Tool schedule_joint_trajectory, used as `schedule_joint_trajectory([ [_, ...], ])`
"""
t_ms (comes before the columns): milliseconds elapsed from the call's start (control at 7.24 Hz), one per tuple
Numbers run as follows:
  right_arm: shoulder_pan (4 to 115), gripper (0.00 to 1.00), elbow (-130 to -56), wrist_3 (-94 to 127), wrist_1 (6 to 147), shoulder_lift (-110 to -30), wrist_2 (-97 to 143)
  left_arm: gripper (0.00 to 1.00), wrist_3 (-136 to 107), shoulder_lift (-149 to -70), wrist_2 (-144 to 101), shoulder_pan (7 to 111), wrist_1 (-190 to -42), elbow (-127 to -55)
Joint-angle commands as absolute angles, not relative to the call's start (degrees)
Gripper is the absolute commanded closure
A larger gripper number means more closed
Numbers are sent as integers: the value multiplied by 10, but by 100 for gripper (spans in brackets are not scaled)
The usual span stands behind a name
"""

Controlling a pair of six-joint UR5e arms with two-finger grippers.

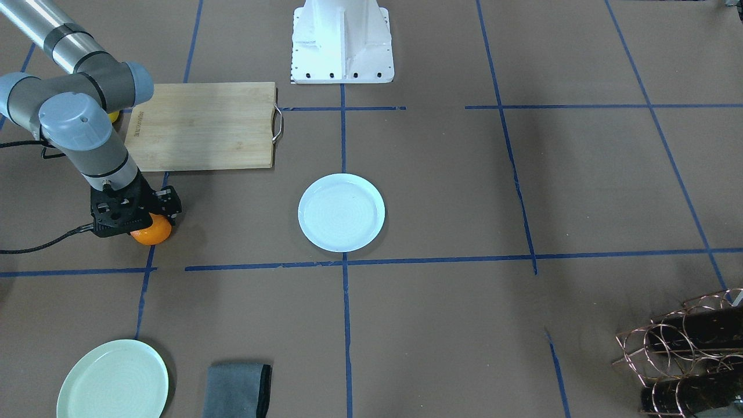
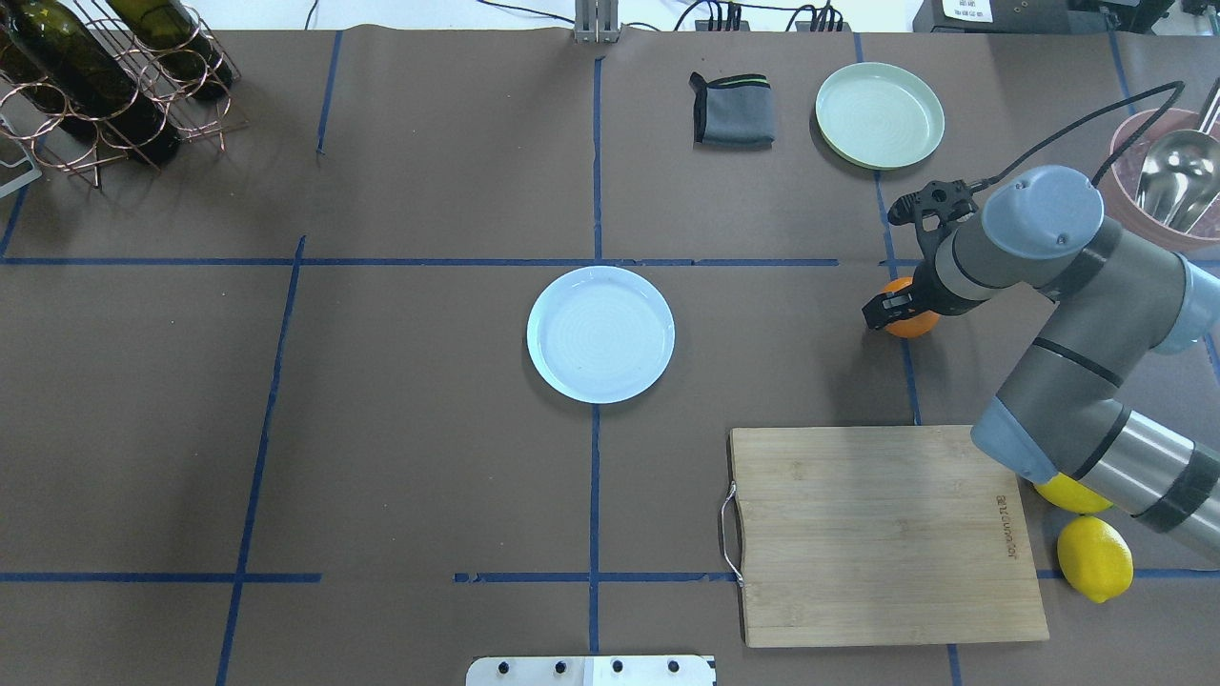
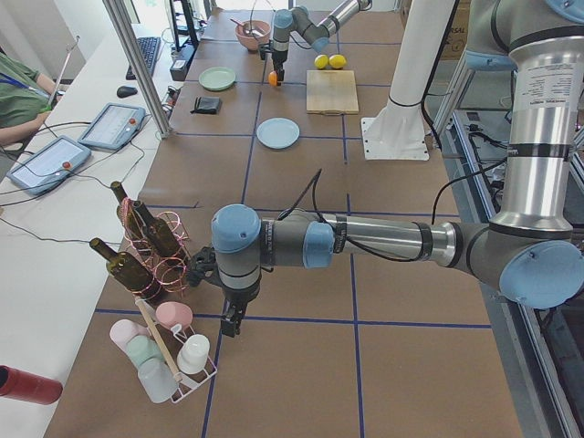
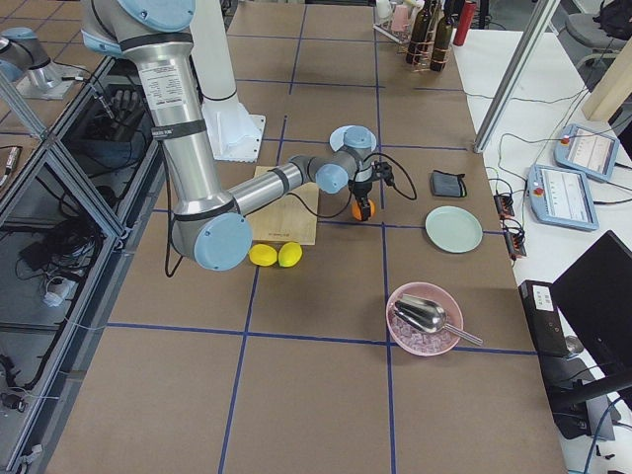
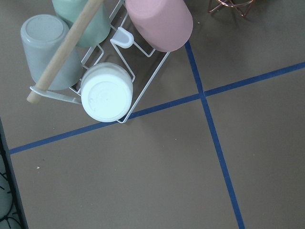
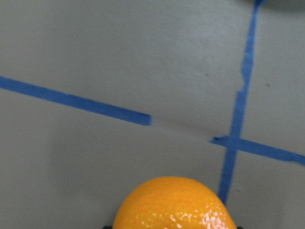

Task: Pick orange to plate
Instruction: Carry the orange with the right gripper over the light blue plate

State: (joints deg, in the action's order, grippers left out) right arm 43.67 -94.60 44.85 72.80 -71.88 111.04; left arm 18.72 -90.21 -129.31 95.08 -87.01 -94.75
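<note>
Right gripper (image 2: 904, 307) is down over the orange (image 1: 154, 232), jaws flanking it, one each side. They're pinching it now. The fruit looks to be on the table, well off to the right of the white plate (image 2: 600, 333). If my hold sits high on that round skin, a squeeze could squirt it out and send it rolling. The green plate (image 2: 879, 114) lies beyond, farther from me than the white one, so it's the wrong stop. The target rim is shallow, so a high release risks a bounce out. Left gripper (image 3: 228, 324) hangs far off the plate's other side, jaws open.
</note>
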Motion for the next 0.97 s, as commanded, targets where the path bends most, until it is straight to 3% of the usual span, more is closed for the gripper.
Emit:
schedule_joint_trajectory([
  [0,394,80,-942,553,783,-619,1104,0,187,-897,-1293,951,-871,-953],
  [276,347,79,-906,642,855,-505,1047,0,187,-892,-1294,951,-871,-959],
  [553,308,79,-778,698,854,-399,995,0,187,-891,-1294,950,-870,-960],
  [829,284,78,-738,717,855,-373,974,0,187,-891,-1294,951,-869,-961],
])
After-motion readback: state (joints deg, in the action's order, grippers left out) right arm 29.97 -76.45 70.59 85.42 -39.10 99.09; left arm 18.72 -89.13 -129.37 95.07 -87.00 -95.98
